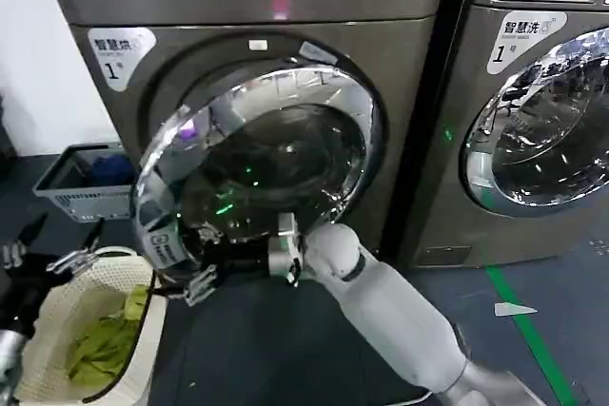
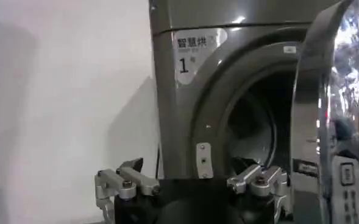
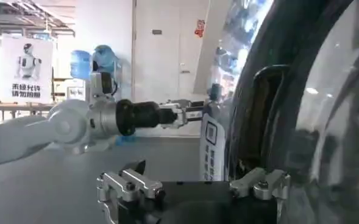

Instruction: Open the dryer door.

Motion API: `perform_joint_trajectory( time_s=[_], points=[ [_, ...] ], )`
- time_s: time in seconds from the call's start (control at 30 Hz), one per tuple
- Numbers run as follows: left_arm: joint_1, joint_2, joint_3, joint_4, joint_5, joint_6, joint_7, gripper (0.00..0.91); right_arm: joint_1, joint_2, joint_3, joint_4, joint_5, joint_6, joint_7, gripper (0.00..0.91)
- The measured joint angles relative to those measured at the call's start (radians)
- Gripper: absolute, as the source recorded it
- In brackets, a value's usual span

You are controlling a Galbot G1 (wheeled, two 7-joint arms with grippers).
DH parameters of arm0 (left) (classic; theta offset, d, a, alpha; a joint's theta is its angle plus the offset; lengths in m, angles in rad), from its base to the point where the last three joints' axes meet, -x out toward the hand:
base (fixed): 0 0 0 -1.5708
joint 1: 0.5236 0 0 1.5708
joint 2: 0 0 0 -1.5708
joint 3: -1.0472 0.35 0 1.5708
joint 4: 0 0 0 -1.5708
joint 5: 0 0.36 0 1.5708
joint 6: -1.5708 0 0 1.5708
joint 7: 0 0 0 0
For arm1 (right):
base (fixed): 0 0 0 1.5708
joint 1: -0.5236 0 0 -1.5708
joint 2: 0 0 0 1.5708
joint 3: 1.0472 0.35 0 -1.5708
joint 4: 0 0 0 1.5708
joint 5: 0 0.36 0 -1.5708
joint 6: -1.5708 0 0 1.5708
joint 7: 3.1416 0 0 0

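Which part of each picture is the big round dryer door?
Head view: dryer door in the middle, swung partly open.
Left wrist view: seen nearly edge-on at the right side, beside the drum opening.
Right wrist view: dark glass across the right half.
Shared landmark: the white sticker on its chrome ring.

The room is dim near the floor. Bright glare shines off the door (image 1: 255, 173) and its chrome ring. A small pink light glows above it. The wall (image 2: 63, 91) holds soft grey shadows.
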Motion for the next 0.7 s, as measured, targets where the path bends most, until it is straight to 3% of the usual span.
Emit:
perform_joint_trajectory(
  time_s=[0.7],
  points=[
    [-0.083, 0.073, 0.085, 0.019, -0.004, 0.004, -0.002, 0.907, -0.125, -0.139, 0.071, 0.184, 0.055, -0.022, -0.128, 0.907]
  ],
)
